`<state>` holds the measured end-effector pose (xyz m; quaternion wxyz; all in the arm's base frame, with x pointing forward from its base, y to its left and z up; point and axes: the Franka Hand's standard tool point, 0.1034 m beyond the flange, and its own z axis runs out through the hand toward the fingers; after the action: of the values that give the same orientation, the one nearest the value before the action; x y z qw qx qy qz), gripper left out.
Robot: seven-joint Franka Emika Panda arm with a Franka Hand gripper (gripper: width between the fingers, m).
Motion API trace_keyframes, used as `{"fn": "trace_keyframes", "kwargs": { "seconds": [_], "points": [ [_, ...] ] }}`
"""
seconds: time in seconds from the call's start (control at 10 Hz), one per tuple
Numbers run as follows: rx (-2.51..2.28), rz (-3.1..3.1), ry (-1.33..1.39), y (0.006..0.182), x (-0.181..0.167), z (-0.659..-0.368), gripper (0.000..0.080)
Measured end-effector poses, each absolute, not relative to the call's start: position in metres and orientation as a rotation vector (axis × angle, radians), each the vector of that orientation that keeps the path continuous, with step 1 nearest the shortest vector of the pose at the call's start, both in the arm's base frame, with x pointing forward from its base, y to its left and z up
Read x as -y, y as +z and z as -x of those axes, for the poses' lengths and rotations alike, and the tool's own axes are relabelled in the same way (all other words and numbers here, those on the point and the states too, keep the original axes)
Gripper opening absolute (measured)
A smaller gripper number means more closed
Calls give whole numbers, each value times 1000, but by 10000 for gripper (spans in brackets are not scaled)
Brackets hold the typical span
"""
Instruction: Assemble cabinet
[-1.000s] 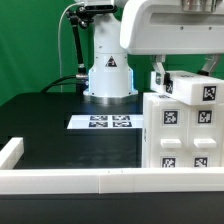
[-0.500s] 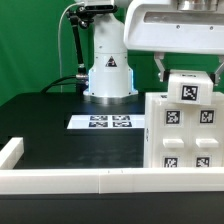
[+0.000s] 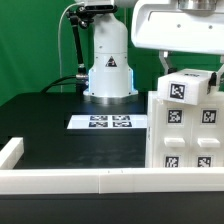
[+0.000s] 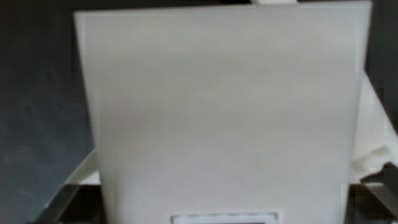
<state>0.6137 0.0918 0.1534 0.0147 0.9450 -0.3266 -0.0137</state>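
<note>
The cabinet point(image 3: 185, 140) is a big white box with black-and-white tags, at the exterior view's right. My gripper point(image 3: 189, 72) hangs right above it. Its two fingers point(image 3: 164, 68) stand on either side of a white tagged piece point(image 3: 188, 88) that rests tilted on the cabinet's top. The jaws look shut on that piece. In the wrist view the piece's plain white face point(image 4: 214, 100) fills most of the picture between the dark fingers point(image 4: 75, 196), with my gripper point(image 4: 222, 205) closed round it.
The marker board point(image 3: 107, 122) lies flat on the black table before the robot base point(image 3: 108, 72). A white rail point(image 3: 70, 180) runs along the table's front, with a short white wall point(image 3: 10, 150) at the exterior view's left.
My gripper has shifted a little to the exterior view's right, and the white tagged piece between its fingers has turned, so its tag now faces differently.
</note>
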Motion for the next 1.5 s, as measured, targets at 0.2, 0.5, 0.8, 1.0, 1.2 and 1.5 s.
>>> {"fn": "trace_keyframes", "kwargs": {
  "seconds": [0.2,0.5,0.8,1.0,1.2,1.5],
  "points": [
    [1336,-2840,5,152,-92,-614,563],
    [1826,-2574,21,152,-94,-612,563],
    [2174,-2303,29,152,-95,-615,563],
    [2285,-2205,16,152,-95,-615,563],
    [2412,-2075,6,152,-96,-616,563],
    [2579,-1909,15,153,-98,-614,563]
  ]
}}
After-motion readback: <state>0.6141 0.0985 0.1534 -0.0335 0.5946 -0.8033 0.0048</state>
